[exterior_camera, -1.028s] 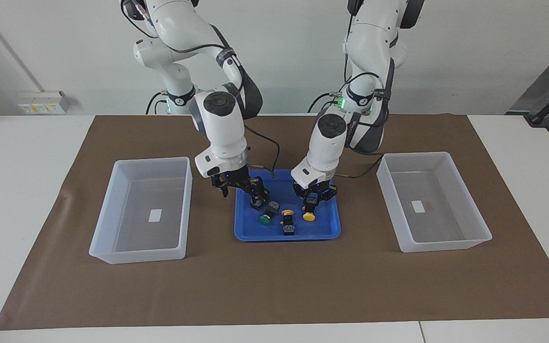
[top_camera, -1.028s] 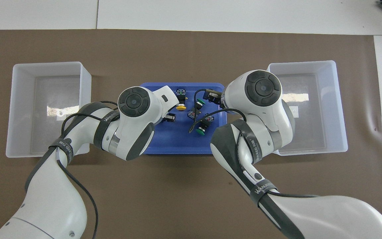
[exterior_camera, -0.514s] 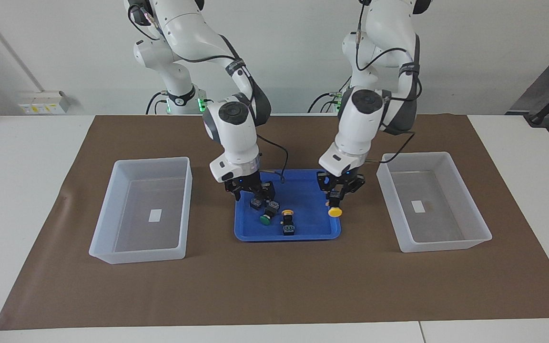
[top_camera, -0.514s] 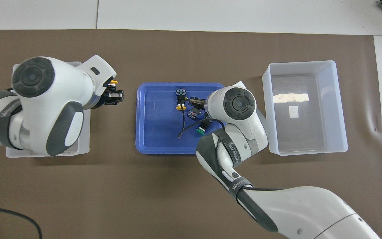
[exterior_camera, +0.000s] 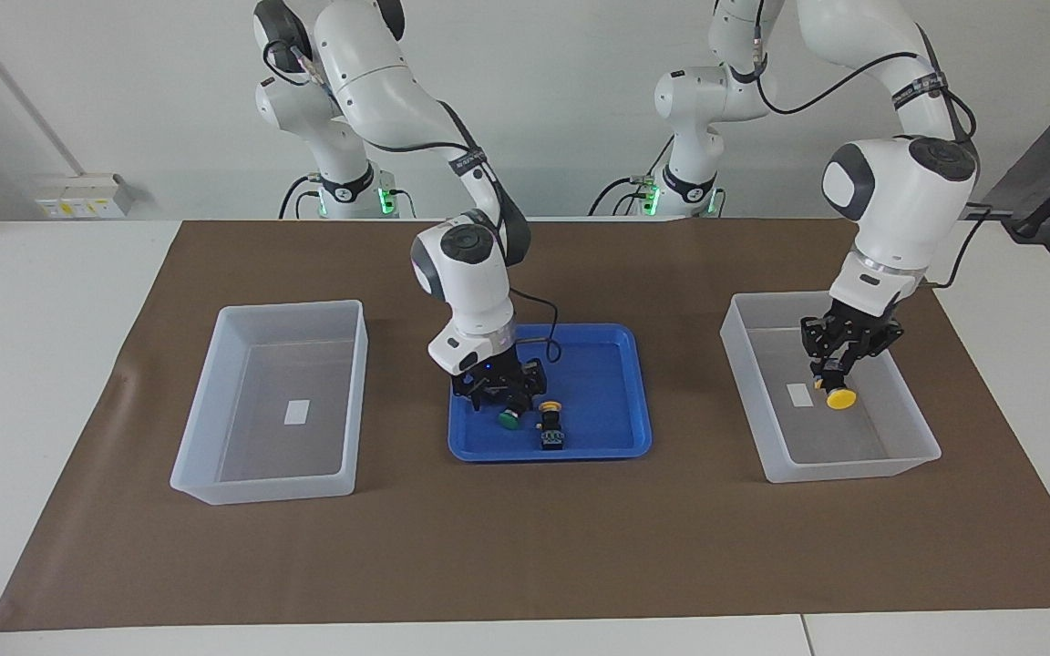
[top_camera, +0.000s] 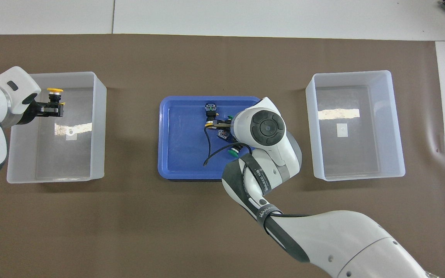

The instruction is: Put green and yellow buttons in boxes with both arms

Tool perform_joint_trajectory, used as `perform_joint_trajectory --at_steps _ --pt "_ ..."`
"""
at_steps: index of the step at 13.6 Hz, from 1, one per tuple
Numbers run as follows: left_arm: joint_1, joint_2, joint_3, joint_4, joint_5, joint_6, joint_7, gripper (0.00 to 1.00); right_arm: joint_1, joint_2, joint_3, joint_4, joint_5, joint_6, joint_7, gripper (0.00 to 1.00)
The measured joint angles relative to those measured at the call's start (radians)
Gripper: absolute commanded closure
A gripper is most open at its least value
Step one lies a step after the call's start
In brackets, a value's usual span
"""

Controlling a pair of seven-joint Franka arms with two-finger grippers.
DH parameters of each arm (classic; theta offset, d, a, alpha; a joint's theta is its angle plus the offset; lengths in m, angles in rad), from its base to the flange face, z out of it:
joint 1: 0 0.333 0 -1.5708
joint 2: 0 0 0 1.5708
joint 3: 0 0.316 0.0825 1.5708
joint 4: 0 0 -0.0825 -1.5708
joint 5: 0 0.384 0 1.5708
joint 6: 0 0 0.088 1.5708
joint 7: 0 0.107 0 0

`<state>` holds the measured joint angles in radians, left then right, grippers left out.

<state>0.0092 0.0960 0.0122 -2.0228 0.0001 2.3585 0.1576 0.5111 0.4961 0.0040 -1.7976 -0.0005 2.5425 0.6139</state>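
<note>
My left gripper (exterior_camera: 838, 372) grips a yellow button (exterior_camera: 841, 398) over a box (exterior_camera: 915, 451) | my right gripper (exterior_camera: 499, 394) spread wide in blue tray (exterior_camera: 621, 444)

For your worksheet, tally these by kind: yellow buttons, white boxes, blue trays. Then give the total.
Yellow buttons: 2
White boxes: 2
Blue trays: 1
Total: 5

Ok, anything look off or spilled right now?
Nothing stands out. The left gripper holds a yellow button over one box; the right gripper is low in the blue tray by a green button.
</note>
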Motion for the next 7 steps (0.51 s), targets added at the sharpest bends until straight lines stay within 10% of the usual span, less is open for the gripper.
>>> perform_joint_trajectory --at_steps 3,4,5,6,7 --pt "0.016 0.052 0.001 -0.056 0.0 0.119 0.03 1.0 0.001 0.0 0.0 -0.006 0.0 0.0 -0.008 0.21" --pt "0.016 0.085 0.0 -0.058 0.0 0.155 0.031 0.79 0.001 0.0 -0.001 -0.006 0.0 0.0 -0.013 0.21" --pt "0.016 0.116 -0.001 -0.058 0.0 0.187 0.031 0.24 -0.001 0.0 -0.001 -0.002 0.0 0.0 -0.014 0.21" --pt "0.016 0.143 -0.001 -0.057 0.0 0.21 0.032 0.0 -0.002 -0.001 -0.001 0.008 0.0 -0.001 -0.014 0.21" --pt "0.016 0.162 -0.001 -0.054 0.0 0.226 0.036 0.0 -0.005 -0.001 -0.002 0.019 0.0 -0.007 -0.014 0.21"
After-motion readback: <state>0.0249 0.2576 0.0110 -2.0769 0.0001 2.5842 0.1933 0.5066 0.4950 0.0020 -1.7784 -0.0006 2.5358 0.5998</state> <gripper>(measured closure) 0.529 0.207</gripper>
